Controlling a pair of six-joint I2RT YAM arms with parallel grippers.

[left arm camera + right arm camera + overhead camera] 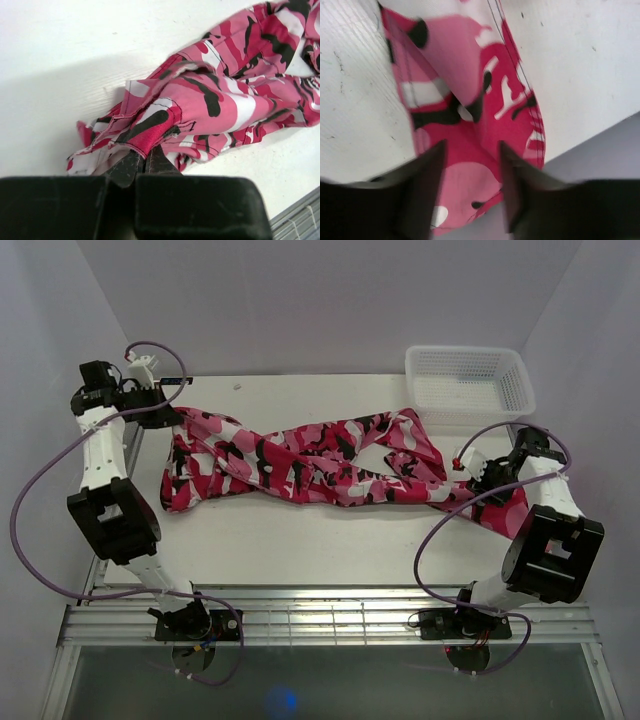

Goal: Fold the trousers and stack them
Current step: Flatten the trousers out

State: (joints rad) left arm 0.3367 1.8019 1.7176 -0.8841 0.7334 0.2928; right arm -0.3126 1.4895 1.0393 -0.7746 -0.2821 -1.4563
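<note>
The trousers (pixel 300 460), in pink, red, white and black camouflage print, lie twisted lengthwise across the white table (pixel 300 540). My left gripper (pixel 165 420) is at their far-left end. In the left wrist view the left gripper (pixel 141 155) is shut on a red hem of the trousers (pixel 220 95), the cloth bunched just ahead of it. My right gripper (pixel 470 468) is over their right end. In the right wrist view its jaws stand apart, and the right gripper (pixel 470 150) straddles the trousers (pixel 470 75) near the table's edge; the view is blurred.
A white mesh basket (pixel 466 350) stands at the back right corner, just behind the right arm. Purple cables loop round both arms. Walls close in the table on the left, the back and the right. A metal rail (pixel 320 615) runs along the near edge.
</note>
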